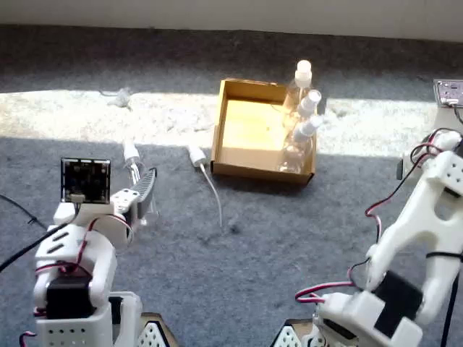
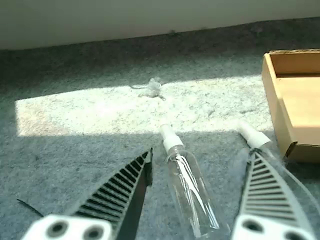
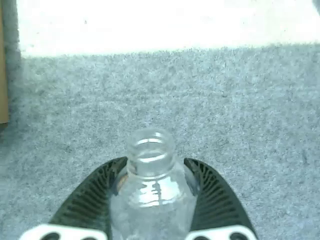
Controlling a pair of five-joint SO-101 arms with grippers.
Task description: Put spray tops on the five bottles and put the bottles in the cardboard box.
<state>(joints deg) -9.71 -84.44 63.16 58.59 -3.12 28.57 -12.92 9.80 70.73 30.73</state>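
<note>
The cardboard box (image 1: 253, 137) sits at the middle back, with three capped spray bottles (image 1: 304, 108) lined along its right side. A fourth capped bottle (image 2: 187, 185) lies on the carpet between the spread fingers of my open left gripper (image 2: 200, 160); the high view places this bottle (image 1: 132, 157) and that gripper (image 1: 141, 189) at the left. A loose spray top (image 1: 197, 155) with its long tube lies just left of the box and appears again (image 2: 252, 136) beside one left finger. My right gripper (image 3: 156, 165) is shut on a clear uncapped bottle (image 3: 150, 172), neck pointing away.
Grey carpet covers the floor, crossed by a sunlit band at the back. A small white scrap (image 1: 119, 95) lies at the far left. A small device (image 1: 450, 90) sits at the right edge. The right arm (image 1: 427, 217) stands at the lower right.
</note>
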